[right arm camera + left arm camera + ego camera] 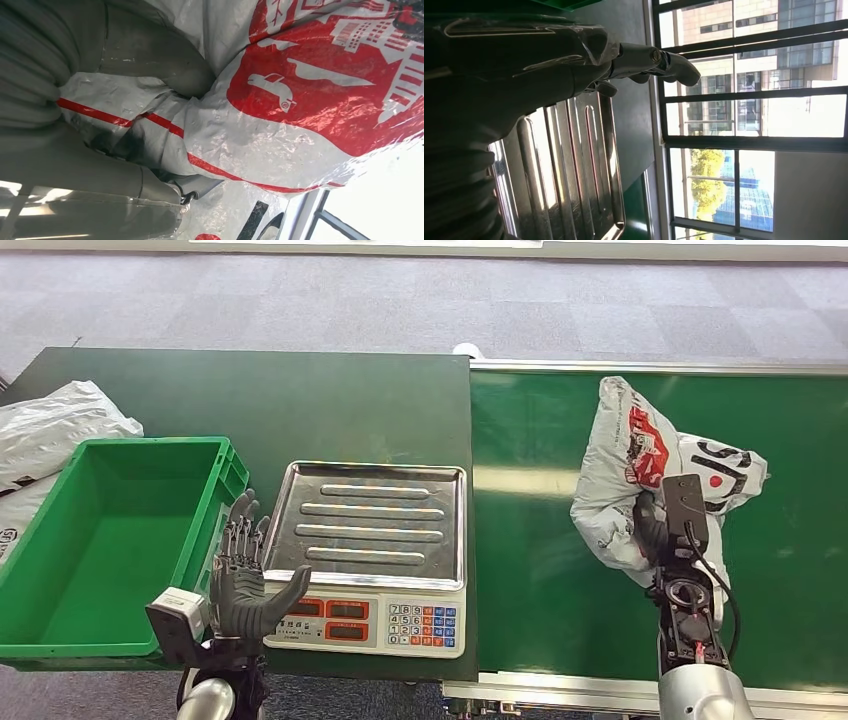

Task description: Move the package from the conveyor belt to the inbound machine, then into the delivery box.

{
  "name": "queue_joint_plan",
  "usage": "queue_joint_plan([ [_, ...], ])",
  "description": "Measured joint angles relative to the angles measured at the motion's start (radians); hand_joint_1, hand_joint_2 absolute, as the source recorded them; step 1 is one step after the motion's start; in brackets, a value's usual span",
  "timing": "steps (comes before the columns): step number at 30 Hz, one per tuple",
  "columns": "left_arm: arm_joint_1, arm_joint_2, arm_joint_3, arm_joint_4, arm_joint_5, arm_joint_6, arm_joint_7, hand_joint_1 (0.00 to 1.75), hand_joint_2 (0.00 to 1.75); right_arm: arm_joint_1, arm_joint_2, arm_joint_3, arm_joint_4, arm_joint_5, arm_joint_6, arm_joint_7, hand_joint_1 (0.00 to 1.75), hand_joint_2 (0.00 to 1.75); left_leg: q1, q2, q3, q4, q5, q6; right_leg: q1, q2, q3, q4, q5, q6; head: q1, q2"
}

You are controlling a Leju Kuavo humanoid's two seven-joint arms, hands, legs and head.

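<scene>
A white plastic package [630,465] with red and black print is lifted off the green conveyor belt [540,540]; my right hand [655,525] grips its lower side. In the right wrist view the thumb and fingers [150,65] press into the crumpled package [310,100]. The inbound machine, a scale with a steel tray [372,520] and a keypad [420,625], stands left of the belt. My left hand [243,575] is raised, fingers spread and holding nothing, between the scale and the green delivery box [110,540]. In the left wrist view my left hand [574,65] is beside the steel tray [574,170].
The scale and box stand on a dark green table [250,400]. White plastic bags [50,430] lie at the table's left edge, behind the box. The belt's metal rail [660,367] runs along the far side. Grey carpet [400,300] lies beyond.
</scene>
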Motion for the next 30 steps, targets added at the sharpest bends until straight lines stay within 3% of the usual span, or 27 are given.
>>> queue_joint_plan([
  [4, -0.002, 0.001, -0.008, 0.002, -0.004, -0.002, -0.018, 0.00, 1.75, 0.030, 0.010, -0.001, -0.070, -0.094, -0.026, -0.098, 1.75, 1.75, 0.000, 0.000, 0.000, 0.000, 0.000, 0.000, 0.000, 0.000, 0.000, 0.000, 0.000, 0.000, 0.000, 0.000],
  [7, -0.013, 0.004, -0.021, 0.017, 0.007, 0.008, -0.045, 0.00, 1.75, 0.083, 0.025, 0.015, -0.200, -0.180, -0.143, -0.159, 1.75, 1.75, 0.000, 0.000, -0.001, 0.000, 0.000, 0.000, 0.000, -0.001, 0.000, 0.000, 0.000, 0.000, 0.000, 0.000],
  [11, -0.030, 0.011, -0.039, 0.035, 0.026, 0.027, -0.073, 0.00, 1.75, 0.160, 0.040, 0.072, -0.389, -0.199, -0.281, -0.226, 1.75, 1.75, 0.000, 0.002, -0.001, 0.000, 0.000, 0.000, 0.000, 0.001, -0.001, 0.000, 0.000, 0.000, 0.000, 0.000],
  [14, -0.036, 0.016, -0.048, 0.040, 0.034, 0.033, -0.085, 0.00, 1.75, 0.208, 0.048, 0.145, -0.507, -0.184, -0.269, -0.255, 1.75, 1.75, 0.000, 0.002, -0.001, 0.000, 0.000, 0.000, 0.000, 0.001, -0.001, 0.000, 0.000, 0.000, 0.000, 0.000],
  [19, -0.056, 0.019, -0.057, 0.050, 0.045, 0.025, -0.091, 0.00, 1.75, 0.271, 0.062, 0.326, -0.680, -0.038, -0.259, -0.258, 1.75, 1.75, 0.000, 0.002, 0.000, 0.000, 0.000, 0.000, 0.000, 0.001, -0.001, 0.000, 0.000, 0.000, 0.000, 0.000],
  [25, -0.084, 0.019, -0.062, 0.068, 0.054, 0.020, -0.091, 0.00, 1.75, 0.286, 0.075, 0.517, -0.744, 0.288, -0.445, -0.209, 1.75, 1.75, 0.000, 0.002, 0.000, -0.001, 0.000, -0.001, 0.000, 0.001, -0.001, 0.000, 0.000, 0.000, 0.000, 0.000],
  [30, -0.088, 0.019, -0.062, 0.075, 0.060, 0.019, -0.091, 0.00, 1.75, 0.283, 0.079, 0.588, -0.732, 0.325, -0.484, -0.197, 1.75, 1.75, 0.000, 0.002, 0.000, 0.000, 0.000, -0.001, 0.000, 0.001, 0.000, 0.000, 0.000, 0.000, 0.000, 0.000],
])
